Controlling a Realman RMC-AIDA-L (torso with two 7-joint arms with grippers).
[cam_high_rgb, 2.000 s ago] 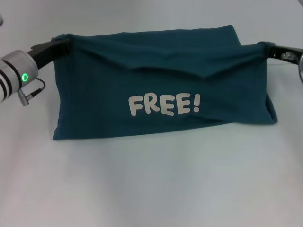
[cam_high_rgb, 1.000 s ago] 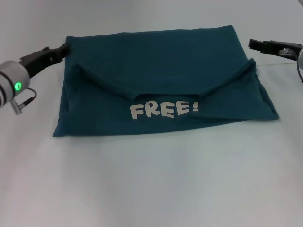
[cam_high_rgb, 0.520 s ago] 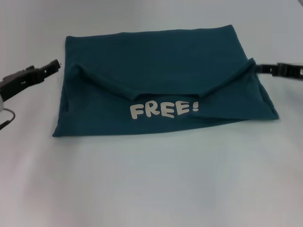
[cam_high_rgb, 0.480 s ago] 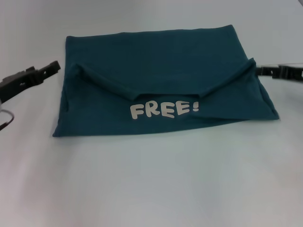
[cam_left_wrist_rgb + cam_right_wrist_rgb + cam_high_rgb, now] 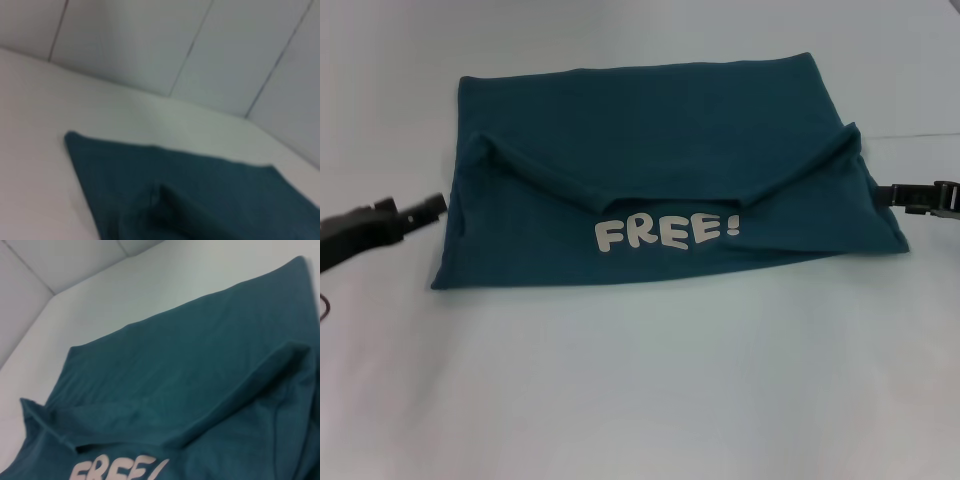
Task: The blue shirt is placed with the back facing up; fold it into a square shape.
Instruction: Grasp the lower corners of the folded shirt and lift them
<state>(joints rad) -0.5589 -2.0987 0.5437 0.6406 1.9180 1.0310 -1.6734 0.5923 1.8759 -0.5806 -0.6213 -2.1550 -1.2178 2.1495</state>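
- White bench [image 5: 640, 400] is spread with the large dark teal-blue fabric shirt [image 5: 650, 150], folded, "FREE!" lettering up.
- Left hand [image 5: 428, 209] and right hand [image 5: 895, 195] are seen beside its edges, empty; finger spread cannot be told.

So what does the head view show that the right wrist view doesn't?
Only the head view shows the left gripper and right gripper, each just off one side edge of the blue shirt, plus its near hem. Of the two, only the right wrist view shows the wall seam behind the table. Both show the sagging top fold and the FREE! lettering.
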